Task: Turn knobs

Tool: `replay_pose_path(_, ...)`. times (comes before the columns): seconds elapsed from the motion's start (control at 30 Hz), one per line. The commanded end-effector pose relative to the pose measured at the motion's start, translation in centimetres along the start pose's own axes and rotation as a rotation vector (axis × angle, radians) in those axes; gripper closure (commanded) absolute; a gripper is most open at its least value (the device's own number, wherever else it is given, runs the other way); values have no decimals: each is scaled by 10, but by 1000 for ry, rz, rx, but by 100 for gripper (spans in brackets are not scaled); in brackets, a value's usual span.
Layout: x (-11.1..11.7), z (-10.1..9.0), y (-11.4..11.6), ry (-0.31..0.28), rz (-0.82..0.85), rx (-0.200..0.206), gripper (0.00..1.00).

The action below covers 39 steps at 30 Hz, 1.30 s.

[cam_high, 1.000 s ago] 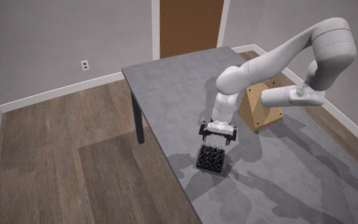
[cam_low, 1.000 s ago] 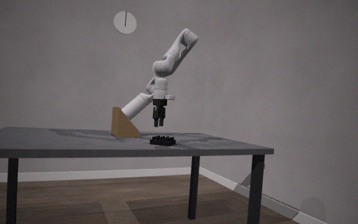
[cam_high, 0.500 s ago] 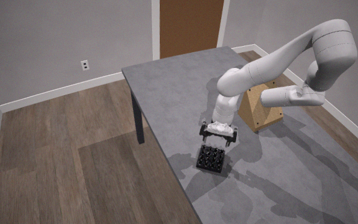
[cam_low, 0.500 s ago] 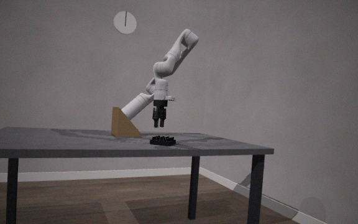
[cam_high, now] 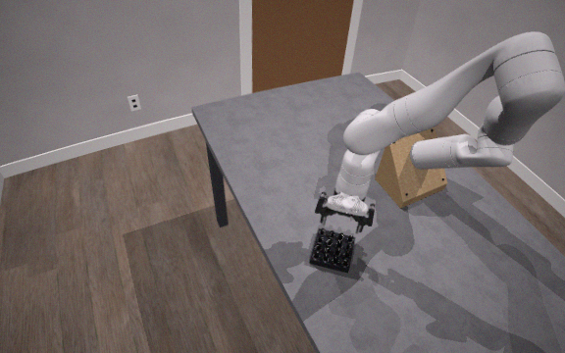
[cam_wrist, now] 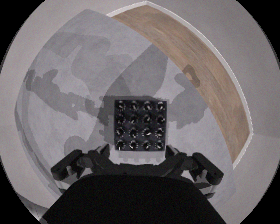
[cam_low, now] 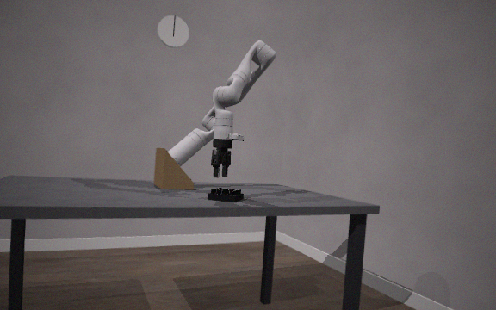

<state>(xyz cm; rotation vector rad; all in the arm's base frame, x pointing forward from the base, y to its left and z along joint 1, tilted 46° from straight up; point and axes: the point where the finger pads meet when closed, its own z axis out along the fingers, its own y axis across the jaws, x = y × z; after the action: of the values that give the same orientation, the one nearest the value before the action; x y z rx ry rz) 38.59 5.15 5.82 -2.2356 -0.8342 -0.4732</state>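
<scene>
The black knob box [cam_high: 333, 250] stands on its feet on the grey table near the table's left edge. It also shows in the exterior view [cam_low: 226, 195] and in the wrist view [cam_wrist: 140, 124], with its four rows of small dark knobs. The knob lines and printed names are too small to read. My gripper [cam_high: 343, 223] is open and empty. It hangs pointing down, a little above the box and over the box's edge nearest the arm base; in the exterior view the gripper [cam_low: 220, 173] is clearly above the knobs.
A tan wedge-shaped block [cam_high: 407, 169] stands on the table behind the arm, and shows in the exterior view [cam_low: 170, 171]. The table edge [cam_high: 263, 245] runs close to the box on the left, with the wood floor below.
</scene>
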Motion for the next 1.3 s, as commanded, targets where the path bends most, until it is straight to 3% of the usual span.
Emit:
replay_pose_path(0.0,0,0,0,0,0,-1,0)
replay_pose_path(1.27,0,1,-1,-2,14,-4,0)
